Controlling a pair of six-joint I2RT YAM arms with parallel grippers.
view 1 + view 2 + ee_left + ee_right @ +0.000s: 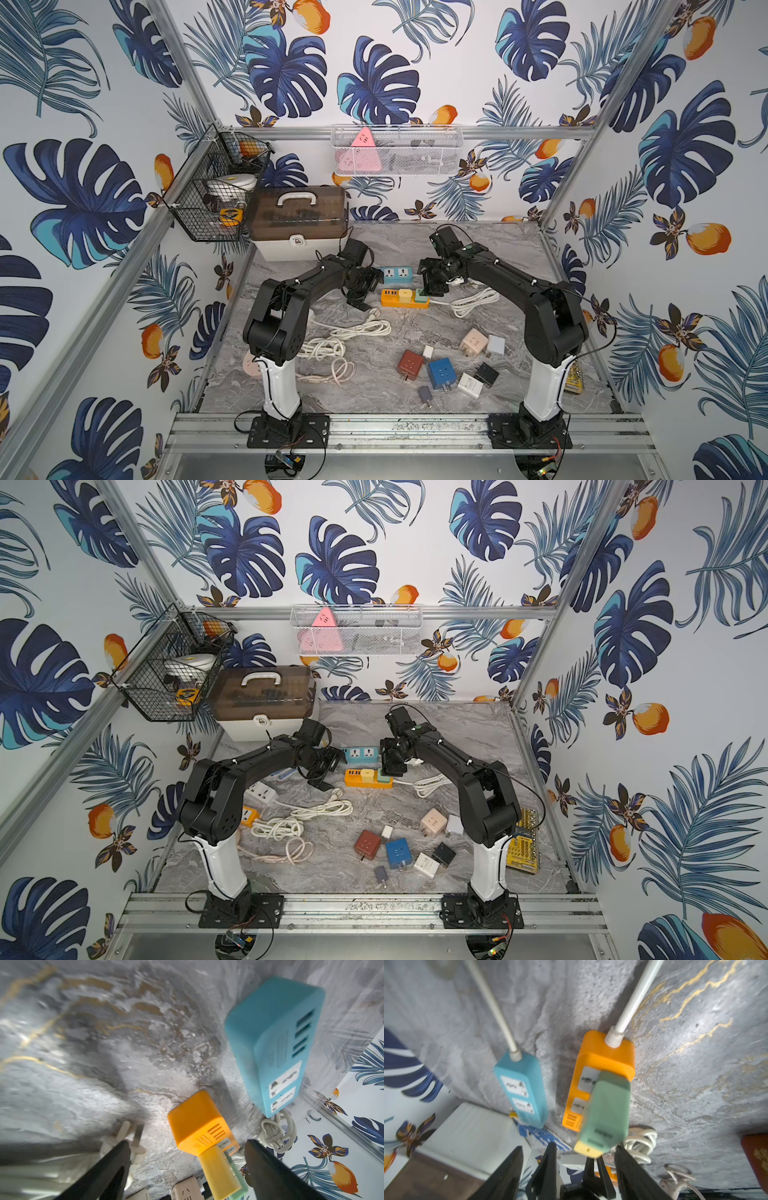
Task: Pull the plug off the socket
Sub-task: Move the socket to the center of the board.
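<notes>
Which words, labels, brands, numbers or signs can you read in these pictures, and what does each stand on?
No text here can be read.
Blue power strip: faint print beside its vents, too blurred to read.
Yellow tool case: print too small to read.

Both top views look steeply down from high above the near edge of the grey marble-patterned table (424, 324). Each wrist view faces the tabletop closely; both share the orange rectangular plastic power strip (193, 1118).
</notes>
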